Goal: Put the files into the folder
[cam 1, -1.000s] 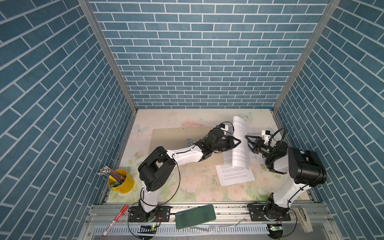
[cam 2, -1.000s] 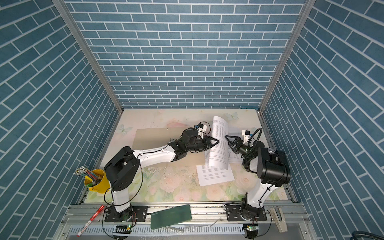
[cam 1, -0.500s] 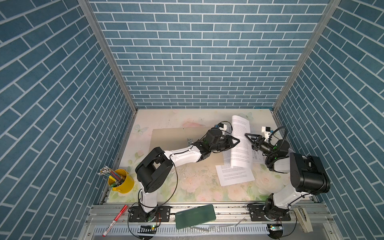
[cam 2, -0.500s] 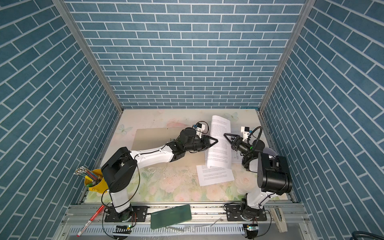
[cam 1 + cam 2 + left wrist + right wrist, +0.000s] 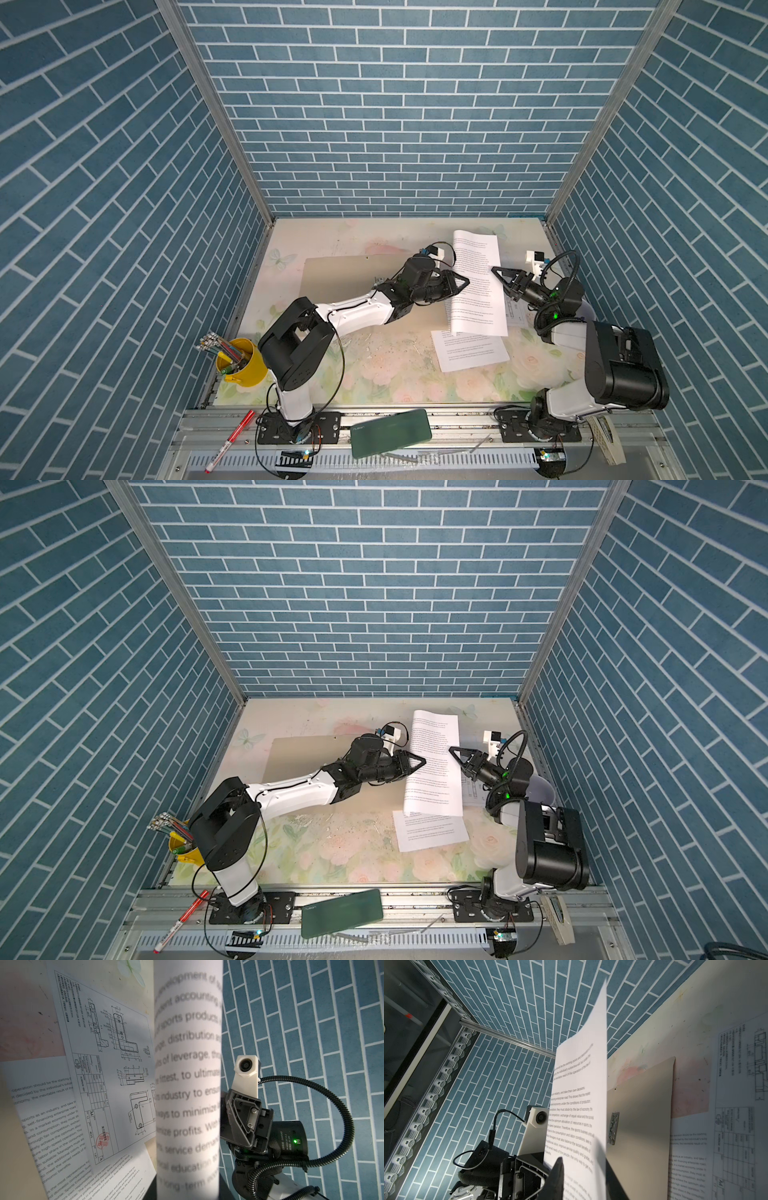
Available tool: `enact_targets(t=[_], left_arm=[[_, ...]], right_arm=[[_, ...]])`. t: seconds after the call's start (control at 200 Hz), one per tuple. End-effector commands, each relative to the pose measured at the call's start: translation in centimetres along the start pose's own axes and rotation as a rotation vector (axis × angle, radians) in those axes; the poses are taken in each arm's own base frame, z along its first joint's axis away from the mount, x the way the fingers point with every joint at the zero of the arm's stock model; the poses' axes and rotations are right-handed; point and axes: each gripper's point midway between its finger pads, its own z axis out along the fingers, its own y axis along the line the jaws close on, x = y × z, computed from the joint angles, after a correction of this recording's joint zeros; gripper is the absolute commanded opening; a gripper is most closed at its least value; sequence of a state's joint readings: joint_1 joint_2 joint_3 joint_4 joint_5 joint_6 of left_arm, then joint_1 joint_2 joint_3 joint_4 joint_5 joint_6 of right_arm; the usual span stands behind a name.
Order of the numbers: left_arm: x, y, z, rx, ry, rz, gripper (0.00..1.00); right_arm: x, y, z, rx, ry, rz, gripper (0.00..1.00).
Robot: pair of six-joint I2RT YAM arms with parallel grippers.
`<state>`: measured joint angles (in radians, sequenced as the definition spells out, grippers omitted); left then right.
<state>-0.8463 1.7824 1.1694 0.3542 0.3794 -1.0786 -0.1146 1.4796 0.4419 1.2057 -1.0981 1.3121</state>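
Note:
My left gripper (image 5: 465, 283) is shut on the left edge of a white file with printed text (image 5: 476, 286), holding it raised and curved above the table. My right gripper (image 5: 495, 271) is at the same file's right edge, and in the right wrist view the paper (image 5: 577, 1105) runs between its closing jaws. A second text file (image 5: 469, 353) lies flat in front of the raised one. The diagram file (image 5: 108, 1064) lies flat under the raised one. The tan folder (image 5: 345, 278) lies flat under my left arm, its metal clip (image 5: 613, 1128) showing.
A yellow cup of pens (image 5: 241, 365) stands at the front left corner. A dark green case (image 5: 390, 432) and a red marker (image 5: 230, 440) lie on the front rail. Blue brick walls close in three sides of the table.
My right gripper moved in to the raised file's right edge and is closing on it. My left gripper kept its hold.

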Motion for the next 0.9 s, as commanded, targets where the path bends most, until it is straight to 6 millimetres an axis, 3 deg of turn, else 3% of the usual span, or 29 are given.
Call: enact_targets(t=[0.0, 0.295, 0.36, 0.516, 0.616, 0.781, 0.896], left_arm=[[-0.1, 0.5, -0.4, -0.013, -0.003, 0.019, 0.34], [-0.1, 1.5, -0.8, -0.024, -0.004, 0.008, 0.34], [-0.1, 1.6, -0.9, -0.025, -0.003, 0.005, 0.34], [-0.2, 2.1, -1.3, -0.030, -0.009, 0.001, 0.34], [-0.4, 2.8, -1.8, -0.042, -0.015, -0.002, 0.34], [-0.8, 4.5, -2.7, -0.094, -0.017, -0.001, 0.41], [-1.3, 6.1, -3.8, -0.157, -0.018, 0.012, 0.57]], right_arm=[[0.2, 1.6, 0.3, -0.021, 0.039, -0.024, 0.24], [1.0, 2.1, 1.2, -0.025, 0.078, -0.013, 0.26], [1.3, 2.1, 1.7, -0.020, 0.100, -0.011, 0.22], [2.2, 1.8, 2.8, 0.018, 0.146, -0.012, 0.00], [2.6, 1.5, 3.0, 0.056, 0.159, -0.016, 0.00], [3.4, 0.8, 3.3, 0.165, 0.187, -0.042, 0.00], [3.5, 0.3, 3.5, 0.310, 0.214, -0.066, 0.00]])
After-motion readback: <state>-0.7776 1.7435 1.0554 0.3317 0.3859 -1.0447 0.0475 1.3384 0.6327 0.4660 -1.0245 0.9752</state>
